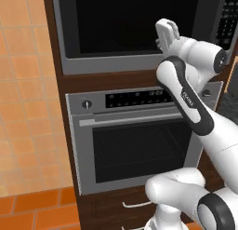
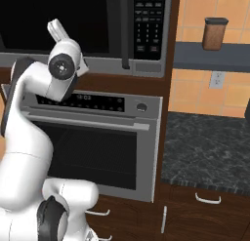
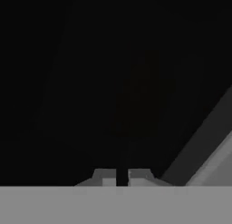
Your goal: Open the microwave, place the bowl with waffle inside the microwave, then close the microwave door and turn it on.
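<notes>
Fingertips [image 3: 105, 177] of my gripper [image 3: 121, 177] nearly pressed together, empty, nosing the microwave door [image 1: 125, 24] glass. Door closed, handle [image 2: 126, 30] at 3 o'clock. Likely opening step; next, hook that handle. Bowl unsighted.

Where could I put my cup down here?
The dark speckled counter right of the steel oven looks bare, under the shelf holding a brown canister. It is crowded at the microwave door, where the gripper, nearly shut, faces the black glass.
</notes>
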Available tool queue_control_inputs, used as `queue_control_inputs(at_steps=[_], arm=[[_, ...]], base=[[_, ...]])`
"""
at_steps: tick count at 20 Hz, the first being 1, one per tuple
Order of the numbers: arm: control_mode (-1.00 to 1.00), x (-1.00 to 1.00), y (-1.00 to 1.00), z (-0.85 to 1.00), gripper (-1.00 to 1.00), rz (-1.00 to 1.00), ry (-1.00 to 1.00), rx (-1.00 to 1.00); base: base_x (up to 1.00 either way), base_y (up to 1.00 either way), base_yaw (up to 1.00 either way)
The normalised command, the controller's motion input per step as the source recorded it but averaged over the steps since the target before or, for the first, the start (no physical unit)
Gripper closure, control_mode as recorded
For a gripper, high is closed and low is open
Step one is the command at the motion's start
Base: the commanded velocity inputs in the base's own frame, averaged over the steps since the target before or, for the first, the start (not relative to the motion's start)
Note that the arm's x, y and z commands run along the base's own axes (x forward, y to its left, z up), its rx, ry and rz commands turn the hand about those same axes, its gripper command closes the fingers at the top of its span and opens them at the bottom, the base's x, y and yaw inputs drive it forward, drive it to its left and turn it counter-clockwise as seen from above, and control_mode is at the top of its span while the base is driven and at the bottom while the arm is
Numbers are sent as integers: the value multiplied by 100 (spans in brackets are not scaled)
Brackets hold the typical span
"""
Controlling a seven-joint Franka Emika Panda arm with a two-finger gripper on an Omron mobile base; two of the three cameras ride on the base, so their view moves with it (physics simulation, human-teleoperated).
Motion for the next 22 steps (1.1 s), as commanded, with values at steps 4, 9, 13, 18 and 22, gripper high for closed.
queue_control_inputs(at_steps=[4,9,13,18,22], arm=[[-100,100,0,-3,100,1,18,23],[-100,41,4,-10,100,-5,24,9],[-100,-100,-51,-6,100,0,14,4],[-100,-82,-88,-7,100,4,5,12],[-100,-36,-82,0,100,13,-1,20]], base=[[0,0,0],[0,0,0],[0,0,0],[0,0,0],[0,0,0]])
